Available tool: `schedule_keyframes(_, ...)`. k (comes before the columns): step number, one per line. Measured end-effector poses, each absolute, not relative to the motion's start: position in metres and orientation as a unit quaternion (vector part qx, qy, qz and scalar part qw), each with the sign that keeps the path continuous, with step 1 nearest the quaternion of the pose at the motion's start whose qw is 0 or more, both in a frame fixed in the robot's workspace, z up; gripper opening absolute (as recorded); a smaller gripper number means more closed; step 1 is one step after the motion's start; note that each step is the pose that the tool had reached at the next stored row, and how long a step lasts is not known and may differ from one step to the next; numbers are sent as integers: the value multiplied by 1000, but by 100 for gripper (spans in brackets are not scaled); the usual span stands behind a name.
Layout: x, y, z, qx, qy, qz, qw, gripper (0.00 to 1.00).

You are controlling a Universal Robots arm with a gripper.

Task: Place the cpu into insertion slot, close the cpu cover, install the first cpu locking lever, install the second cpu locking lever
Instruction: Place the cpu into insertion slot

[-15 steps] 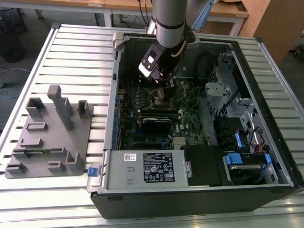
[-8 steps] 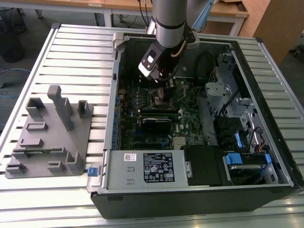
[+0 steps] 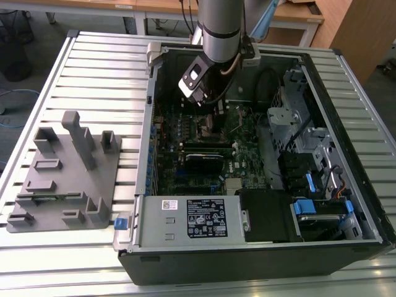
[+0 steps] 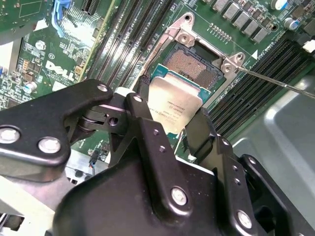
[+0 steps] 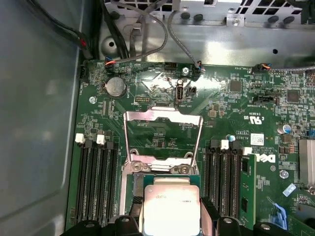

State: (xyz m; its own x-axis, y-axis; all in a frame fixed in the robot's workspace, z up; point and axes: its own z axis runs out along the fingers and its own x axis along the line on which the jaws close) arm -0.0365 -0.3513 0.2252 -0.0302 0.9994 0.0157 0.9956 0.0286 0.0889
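Gripper (image 4: 170, 124) around cpu (image 4: 174, 101) above insertion slot (image 4: 189, 66), cpu cover (image 5: 162, 115) open

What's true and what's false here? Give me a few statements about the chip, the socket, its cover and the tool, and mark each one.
1. The tool grips the cpu by two opposite edges. True.
2. The cpu cover is shut over the insertion slot. False: it stands swung open, clear of the slot.
3. In the second wrist view, part of the insertion slot's contact field lies bare beside the cpu. True.
4. The cpu rests on the slatted table outside the computer. False: the tool holds it at the insertion slot.
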Motion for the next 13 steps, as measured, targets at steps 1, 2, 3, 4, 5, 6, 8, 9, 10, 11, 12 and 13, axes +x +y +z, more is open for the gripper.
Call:
schedule_keyframes(1,-37,-351,225,696,717,37,25,54)
schedule_keyframes(2,-36,-351,225,696,716,37,25,54)
schedule_keyframes(3,-36,-351,225,696,717,35,23,54)
schedule_keyframes(4,-36,-351,225,696,717,33,19,54)
schedule_keyframes(5,-36,-351,225,696,717,31,18,54)
schedule_keyframes(6,-36,-351,225,696,717,31,18,54)
schedule_keyframes(8,-36,-351,225,696,717,31,18,54)
schedule_keyframes(9,-36,-351,225,696,717,31,18,54)
schedule_keyframes(10,-36,-351,225,697,717,31,17,54)
schedule_keyframes(11,-36,-351,225,697,717,31,17,54)
schedule_keyframes(12,-36,-351,225,697,716,31,17,54)
schedule_keyframes(13,-36,-351,225,697,716,31,17,54)
